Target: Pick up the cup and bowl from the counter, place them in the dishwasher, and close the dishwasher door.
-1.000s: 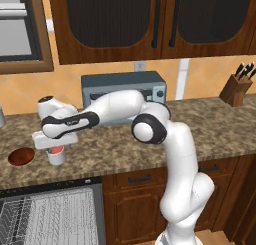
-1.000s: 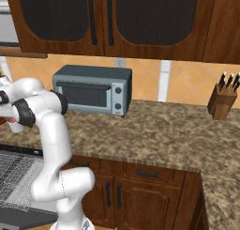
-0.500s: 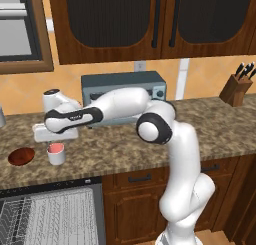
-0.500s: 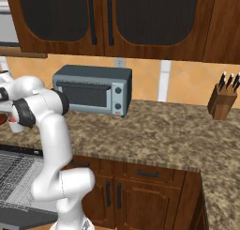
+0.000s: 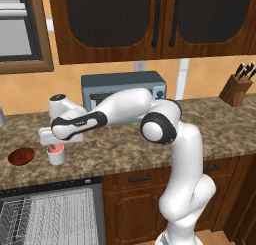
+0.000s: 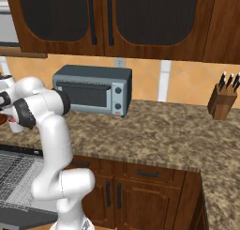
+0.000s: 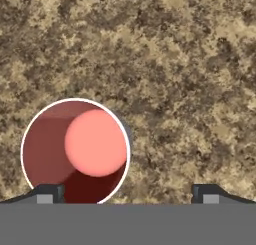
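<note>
Gripper (image 7: 128, 191) above cup (image 5: 56, 153), fingers spread wide, pinching nothing; in hand view, one fingertip (image 7: 49, 193) overlaps cup rim, other over bare counter (image 7: 190, 89). Cup (image 7: 75, 151) upright on counter (image 5: 125, 149), near front edge, left of toaster oven (image 5: 124, 89). Bowl (image 5: 21, 156) on counter just left of cup, apart from it. Dishwasher (image 5: 50, 214) open below, wire rack showing. Knife block (image 5: 236, 89) far right on counter.
</note>
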Controlling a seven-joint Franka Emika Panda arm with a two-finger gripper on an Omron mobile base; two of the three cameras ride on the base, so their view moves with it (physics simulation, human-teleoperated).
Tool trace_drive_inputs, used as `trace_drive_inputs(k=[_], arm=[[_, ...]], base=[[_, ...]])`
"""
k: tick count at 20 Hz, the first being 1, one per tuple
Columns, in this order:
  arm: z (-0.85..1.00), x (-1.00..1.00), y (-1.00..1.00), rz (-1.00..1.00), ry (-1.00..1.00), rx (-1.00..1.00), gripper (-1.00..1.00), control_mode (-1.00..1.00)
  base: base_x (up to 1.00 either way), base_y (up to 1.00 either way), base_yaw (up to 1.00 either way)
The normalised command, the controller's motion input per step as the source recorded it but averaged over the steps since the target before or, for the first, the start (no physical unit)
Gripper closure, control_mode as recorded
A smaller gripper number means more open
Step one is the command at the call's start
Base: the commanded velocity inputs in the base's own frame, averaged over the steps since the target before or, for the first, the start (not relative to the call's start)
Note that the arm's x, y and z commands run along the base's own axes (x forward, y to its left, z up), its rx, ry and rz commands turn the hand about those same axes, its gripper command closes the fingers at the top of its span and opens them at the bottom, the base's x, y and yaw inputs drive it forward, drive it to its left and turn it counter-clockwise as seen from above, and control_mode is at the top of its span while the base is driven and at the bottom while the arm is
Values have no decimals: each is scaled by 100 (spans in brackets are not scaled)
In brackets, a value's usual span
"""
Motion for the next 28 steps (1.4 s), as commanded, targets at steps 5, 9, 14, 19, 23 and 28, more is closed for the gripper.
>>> trace_drive_inputs(k=[5,9,14,19,23,28], arm=[[-45,22,0,0,0,0,-100,-100],[-20,29,0,0,0,0,-100,-100],[0,0,0,0,0,0,100,-100],[0,0,0,0,0,0,100,-100],[0,0,0,0,0,0,100,-100],[0,-56,-9,0,0,0,100,-100]], base=[[0,0,0],[0,0,0],[0,0,0],[0,0,0],[0,0,0],[0,0,0]])
